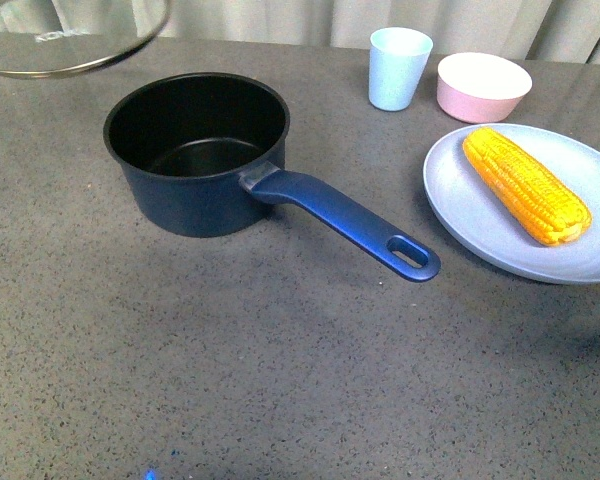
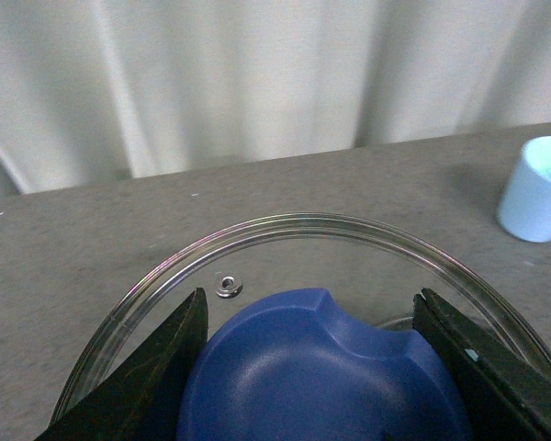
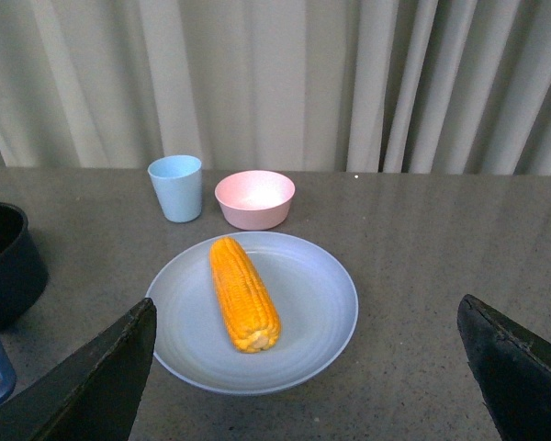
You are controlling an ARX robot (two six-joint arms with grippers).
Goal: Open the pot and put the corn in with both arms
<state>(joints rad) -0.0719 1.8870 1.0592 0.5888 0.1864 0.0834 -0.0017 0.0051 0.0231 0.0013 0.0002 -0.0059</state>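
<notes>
Lid (image 1: pixel 70 40): left gripper (image 2: pixel 309 308) is clasping it by the knob (image 2: pixel 312 377), holding it aloft beside the pot (image 1: pixel 195 150), leaving the mouth clear. Corn (image 1: pixel 525 185): lying on plate (image 1: pixel 460 225), untouched. Right gripper (image 3: pixel 308 308): hanging spread wide facing corn, likely lining up a grasp

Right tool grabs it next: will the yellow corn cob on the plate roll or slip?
Likely rolls: the yellow corn cob is round, loose on the smooth pale blue plate. Probably stiff; bumpy kernels should aid grip.
</notes>
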